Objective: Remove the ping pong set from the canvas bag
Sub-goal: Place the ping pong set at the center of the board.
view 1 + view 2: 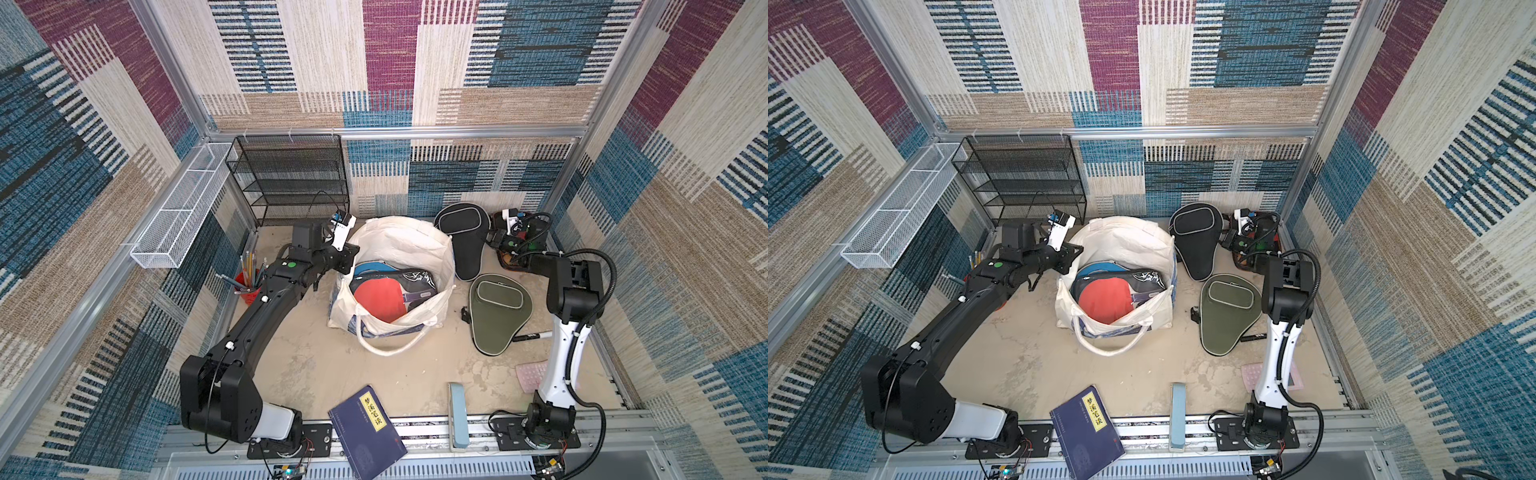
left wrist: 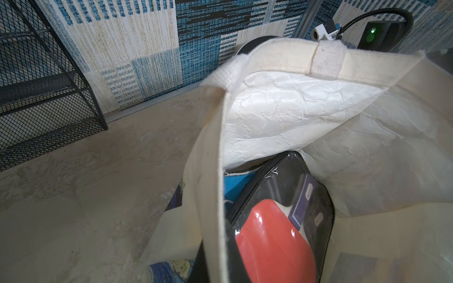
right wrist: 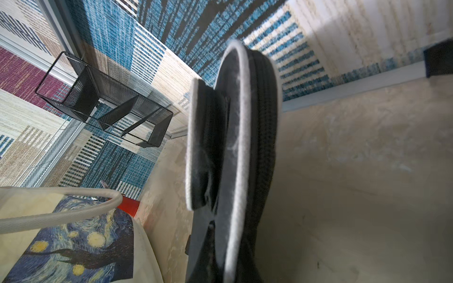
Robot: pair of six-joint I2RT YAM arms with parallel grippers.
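Black cover (image 3: 245, 147), canvas bag (image 2: 367, 147), olive cover (image 1: 498, 316) (overhead only)

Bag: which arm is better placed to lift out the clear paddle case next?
Right, probably. The left pincer is shut on the bag, propping it open. The right pincer grips the black cover outside, beside the bag; once released, it can reach the clear case.

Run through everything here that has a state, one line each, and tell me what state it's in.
canvas bag, standing, mouth open.
clear-front paddle case, inside the bag.
blue cover, inside the bag, mostly buried.
black cover, out of the bag, held at its edge.
olive cover, out, lying flat.
left tool, shut on the bag's rim.
right tool, shut on the black cover.
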